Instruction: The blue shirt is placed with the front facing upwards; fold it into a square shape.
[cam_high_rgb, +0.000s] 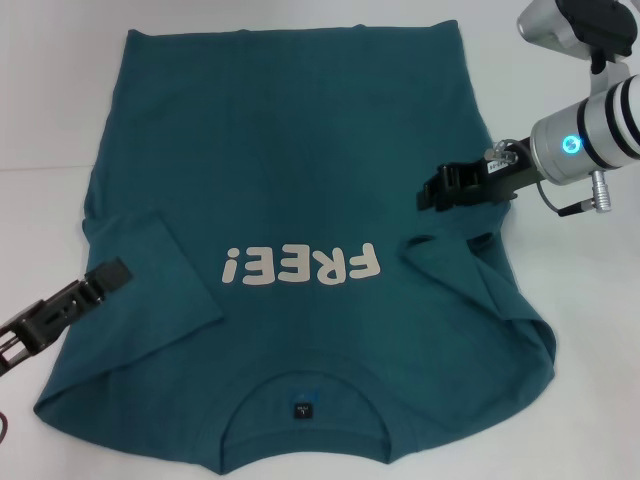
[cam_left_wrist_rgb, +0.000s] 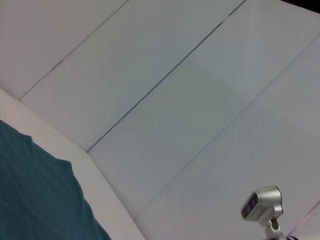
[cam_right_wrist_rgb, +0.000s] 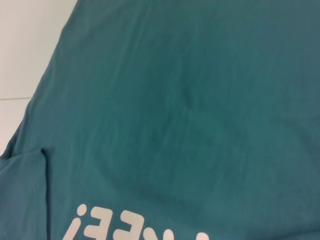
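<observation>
Right gripper (cam_high_rgb: 432, 190): black, hovered over the right side of the blue shirt (cam_high_rgb: 300, 200), above the folded-in right sleeve; whether its fingers were parted could not be told. Its silver arm entered from the upper right, reaching inward, a lit blue ring on the wrist.

Left gripper (cam_high_rgb: 110, 272): black, at the shirt's left edge beside the folded-in left sleeve, arm entering low from the lower left corner; finger state could not be told.

Blue shirt: lay flat, front up, on a white table (cam_high_rgb: 40, 100), collar nearest the robot, hem far. Cream lettering (cam_high_rgb: 300, 266) across the chest. Both sleeves lay folded onto the body.

Surroundings: pale panelled surface with thin dark seams beyond the table edge in the left wrist view.

Neck label too small to read
</observation>
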